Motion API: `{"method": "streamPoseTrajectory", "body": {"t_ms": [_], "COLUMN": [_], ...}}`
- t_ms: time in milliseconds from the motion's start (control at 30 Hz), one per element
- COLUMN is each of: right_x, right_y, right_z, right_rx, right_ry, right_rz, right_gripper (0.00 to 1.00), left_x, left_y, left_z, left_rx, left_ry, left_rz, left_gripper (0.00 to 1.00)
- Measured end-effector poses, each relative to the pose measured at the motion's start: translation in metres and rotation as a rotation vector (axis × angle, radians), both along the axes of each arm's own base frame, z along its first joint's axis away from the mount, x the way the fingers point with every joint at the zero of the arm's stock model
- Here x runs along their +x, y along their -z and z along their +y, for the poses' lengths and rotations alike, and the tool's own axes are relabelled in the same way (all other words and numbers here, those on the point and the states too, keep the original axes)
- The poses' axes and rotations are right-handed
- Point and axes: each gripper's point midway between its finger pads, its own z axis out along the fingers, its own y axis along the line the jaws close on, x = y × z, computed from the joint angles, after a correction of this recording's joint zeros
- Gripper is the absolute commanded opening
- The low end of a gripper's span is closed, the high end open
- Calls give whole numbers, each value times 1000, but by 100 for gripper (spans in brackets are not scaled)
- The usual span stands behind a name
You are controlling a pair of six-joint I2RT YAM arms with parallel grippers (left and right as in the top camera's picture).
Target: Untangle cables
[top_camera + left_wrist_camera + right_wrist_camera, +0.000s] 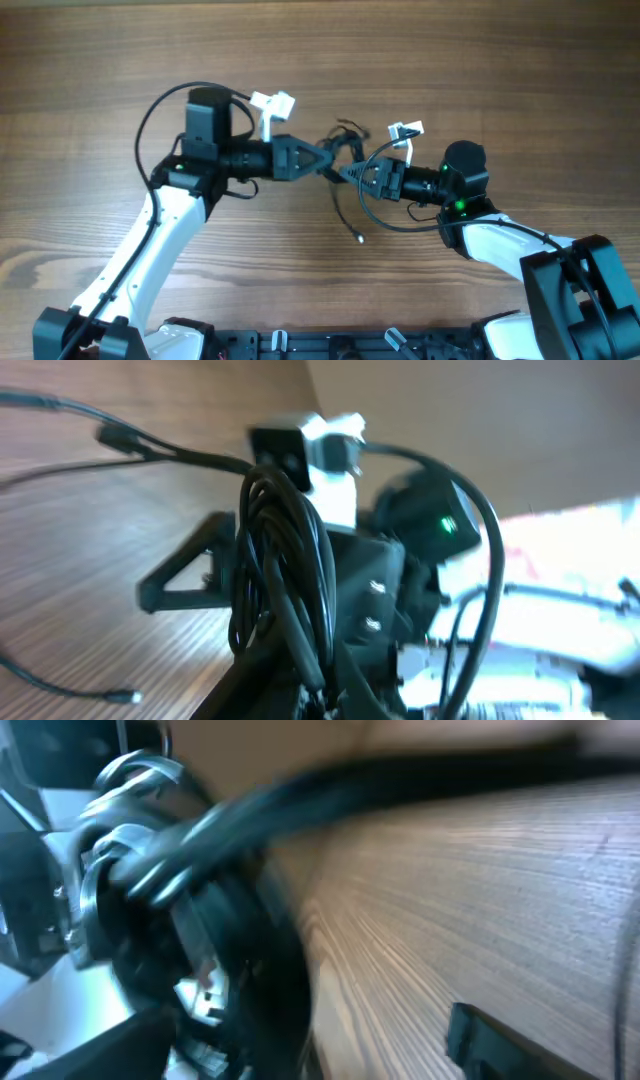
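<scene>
Overhead, we see the wooden worktop [500, 60] with both arms meeting near its middle. The left arm [150, 240] rises from the lower left and turns right. The right arm [490, 240] comes in from the lower right and points left, with a green light [459, 207] lit on it. The left gripper [328, 168] and the right gripper [350, 176] sit nose to nose, close to touching.

The cables [347, 135] are bunched right at that meeting point, lifted off the wood. In the left wrist view they hang as a tight sheaf of black loops straight in front of the lens. They run down into the left gripper, whose fingers are pressed together on them. Behind the loops stands the right gripper's white camera [335, 455].

The right wrist view is heavily blurred. One of the right fingers [490, 1040] shows low and well off to the right of the frame, so we read that pair as spread.

One thin strand drops from the bunch and curves down onto the worktop, ending in a tiny plug [359, 239].
</scene>
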Motion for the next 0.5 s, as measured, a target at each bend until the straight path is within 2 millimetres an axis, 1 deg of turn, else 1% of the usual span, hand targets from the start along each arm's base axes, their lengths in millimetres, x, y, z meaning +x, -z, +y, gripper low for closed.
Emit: {"method": "streamPoseTrajectory", "body": {"t_ms": [33,67,100,133,167,200,233,267,333,367,400,433,467,500], "right_x": [0,0,0,0,-1,1,4,7,18,23,32,38,44,47], "right_y": [0,0,-1,-1,-1,0,2,4,16,21,25,27,30,32], "right_z": [0,0,0,1,1,1,-1,-2,-7,-10,-15,-18,-20,-17], "right_rx": [-1,-2,-1,0,1,3,5,10,16,21,37,43,48,52], "right_ry": [-2,-2,-1,-4,-3,11,35,63,158,206,283,332,390,440], "right_rz": [-4,-12,-12,-14,-5,16,59,109,263,331,404,429,455,475], "right_gripper": [22,4,4,4,4,4,4,4,4,4,4,4,4,4], "left_x": [-4,-8,-10,-12,-13,-13,-13,-10,0,10,19,26,33,39], "left_y": [-2,-3,-1,1,2,3,5,9,19,28,34,38,40,43], "left_z": [-2,-2,-2,-2,-1,-1,0,1,6,11,16,21,24,28], "left_rx": [-11,-21,-18,-14,-9,-5,4,25,84,133,164,184,193,202], "left_ry": [27,48,52,54,56,56,51,33,-38,-121,-199,-262,-323,-389], "left_rz": [-12,-14,-6,1,6,4,8,5,27,73,123,161,200,243], "left_gripper": [4,4,8,22,46,74,97,98,97,90,82,75,73,72]}}
